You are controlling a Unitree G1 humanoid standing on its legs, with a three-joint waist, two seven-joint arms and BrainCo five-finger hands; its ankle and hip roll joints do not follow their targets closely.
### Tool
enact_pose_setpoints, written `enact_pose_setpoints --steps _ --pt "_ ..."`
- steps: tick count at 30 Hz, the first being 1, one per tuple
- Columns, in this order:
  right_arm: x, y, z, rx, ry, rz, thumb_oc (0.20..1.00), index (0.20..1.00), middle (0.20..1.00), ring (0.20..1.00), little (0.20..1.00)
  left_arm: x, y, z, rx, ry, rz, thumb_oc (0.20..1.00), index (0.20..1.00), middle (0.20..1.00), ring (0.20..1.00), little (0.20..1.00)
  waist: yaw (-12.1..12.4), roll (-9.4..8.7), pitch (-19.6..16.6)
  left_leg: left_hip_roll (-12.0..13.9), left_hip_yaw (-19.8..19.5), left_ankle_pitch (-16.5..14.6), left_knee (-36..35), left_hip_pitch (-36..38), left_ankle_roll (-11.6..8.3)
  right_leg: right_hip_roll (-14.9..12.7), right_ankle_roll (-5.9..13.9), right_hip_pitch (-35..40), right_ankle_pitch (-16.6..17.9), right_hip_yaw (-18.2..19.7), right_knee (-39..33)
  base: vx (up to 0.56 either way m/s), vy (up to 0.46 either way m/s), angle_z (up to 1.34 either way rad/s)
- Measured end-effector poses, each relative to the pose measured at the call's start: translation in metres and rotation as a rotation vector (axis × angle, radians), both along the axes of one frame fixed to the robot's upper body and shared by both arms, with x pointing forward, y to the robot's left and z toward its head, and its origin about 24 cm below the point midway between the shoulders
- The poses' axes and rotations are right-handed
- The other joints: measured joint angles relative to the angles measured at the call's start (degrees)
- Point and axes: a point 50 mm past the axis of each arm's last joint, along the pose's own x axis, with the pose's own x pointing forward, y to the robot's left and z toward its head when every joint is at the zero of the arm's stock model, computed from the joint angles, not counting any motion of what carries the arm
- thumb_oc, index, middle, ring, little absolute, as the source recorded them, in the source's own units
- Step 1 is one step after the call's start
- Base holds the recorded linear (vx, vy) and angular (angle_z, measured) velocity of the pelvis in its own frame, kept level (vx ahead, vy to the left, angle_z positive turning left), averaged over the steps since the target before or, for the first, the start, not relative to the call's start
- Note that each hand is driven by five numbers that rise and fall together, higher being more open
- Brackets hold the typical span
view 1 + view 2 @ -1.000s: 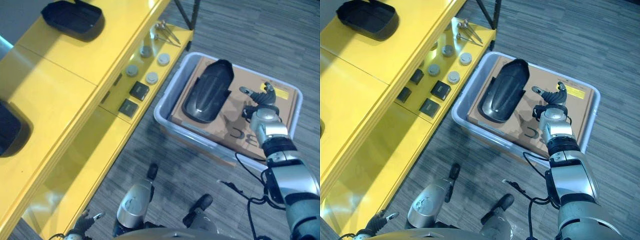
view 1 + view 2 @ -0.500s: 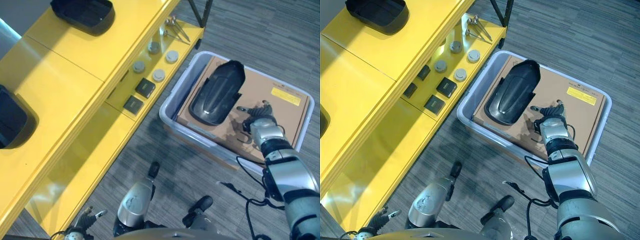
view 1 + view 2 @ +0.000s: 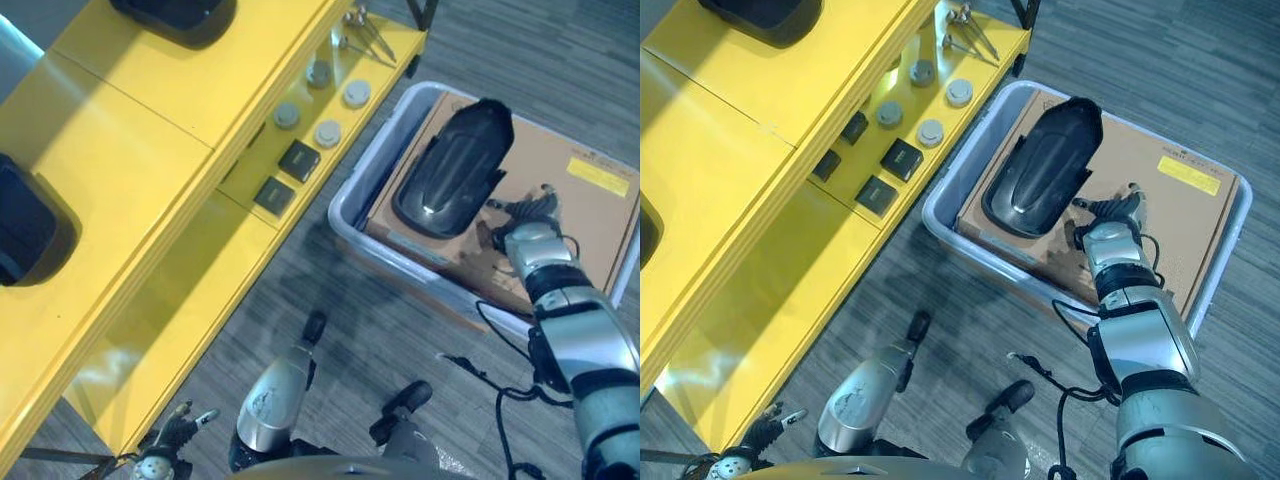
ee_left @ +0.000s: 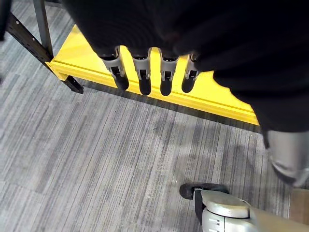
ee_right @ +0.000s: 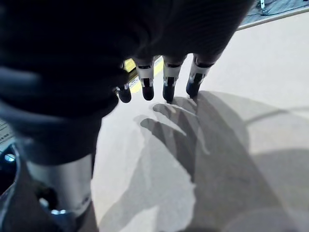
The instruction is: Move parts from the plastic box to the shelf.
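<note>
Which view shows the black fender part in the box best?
The right eye view: the whole black fender part shows, lying on the cardboard in the plastic box, with the right hand beside it. The left eye view shows it too, closer to the frame edge. The wrist views show floor, shelf edge and cardboard.

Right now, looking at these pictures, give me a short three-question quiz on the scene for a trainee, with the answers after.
1. True or false: the right hand is gripping the black curved part.
2. What does the black curved part rest on inside the plastic box?
   A. bare plastic
   B. a sheet of brown cardboard
   C. a folded cloth
3. Fill in: the left hand hangs above the grey floor beside the edge of the yellow ____.

Key
1. False. Its fingers are straight over the cardboard, beside the part, holding nothing.
2. B.
3. Shelf. That hand is open too.
</note>
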Motion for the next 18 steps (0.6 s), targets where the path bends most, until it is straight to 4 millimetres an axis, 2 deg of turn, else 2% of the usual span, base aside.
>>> enact_pose_setpoints --steps 2,3,4,5,6,13,18 --pt "0.001 0.001 0.002 -0.004 -0.002 0.002 1.0 1.0 1.0 1.0 1.0 0.0 0.0 0.0 -0.001 -0.002 -0.001 1.0 1.0 1.0 1.0 1.0 0.27 0.14 0.07 0.0 -0.14 0.05 -0.11 0.03 -0.03 0.01 0.02 0.1 -0.02 -0.21 0.0 0.0 0.023 0.04" --pt "0.001 0.001 0.001 -0.015 0.009 0.002 0.809 0.809 0.809 0.809 0.809 0.001 0.0 0.0 -0.002 -0.003 -0.002 1.0 1.0 1.0 1.0 1.0 0.47 0.14 0.07 0.01 -0.14 0.07 -0.17 0.11 -0.05 0.02 0.04 0.16 -0.03 -0.26 -0.01 0.0 0.0 0.0" --pt "0.001 0.001 0.0 -0.032 0.024 0.003 0.567 0.567 0.567 0.567 0.567 0.001 -0.001 0.0 -0.002 -0.002 -0.004 1.0 1.0 1.0 1.0 1.0 0.7 0.14 0.07 -0.01 -0.17 0.08 -0.19 0.16 -0.04 0.01 0.07 0.21 -0.05 -0.27 0.0 0.0 0.0 0.0" --pt "0.001 0.001 0.0 -0.045 0.035 0.002 0.269 0.269 0.269 0.269 0.269 0.001 -0.001 0.0 -0.003 -0.002 -0.006 1.0 1.0 1.0 1.0 1.0 0.9 0.14 0.07 -0.04 -0.17 0.09 -0.2 0.16 -0.04 0.0 0.08 0.21 -0.06 -0.29 0.0 0.0 0.0 0.0" --pt "0.0 0.001 0.0 -0.061 0.046 -0.007 0.2 0.2 0.2 0.2 0.2 0.001 -0.001 0.0 -0.003 -0.002 -0.006 1.0 1.0 1.0 1.0 1.0 1.12 0.14 0.07 -0.07 -0.18 0.11 -0.25 0.15 -0.03 0.0 0.08 0.21 -0.06 -0.31 0.0 0.0 0.0 0.0" --pt "-0.003 -0.01 0.007 -0.228 0.139 -0.022 0.2 0.2 0.2 0.2 0.2 0.005 -0.003 0.002 -0.023 -0.021 -0.012 1.0 1.0 1.0 1.0 1.0 1.66 0.14 0.07 -0.01 -0.43 1.25 -1.98 0.72 -0.26 0.08 0.19 0.23 -0.13 -0.68 -0.02 -0.01 -0.012 0.02" --pt "-0.004 -0.011 0.008 -0.23 0.141 -0.018 0.2 0.2 0.2 0.2 0.2 0.009 -0.004 0.004 -0.033 -0.044 -0.02 1.0 1.0 1.0 1.0 1.0 1.57 0.13 0.07 0.03 -0.44 1.27 -1.98 0.86 -0.26 0.11 0.28 0.4 -0.14 -0.69 0.04 -0.01 -0.033 0.0"
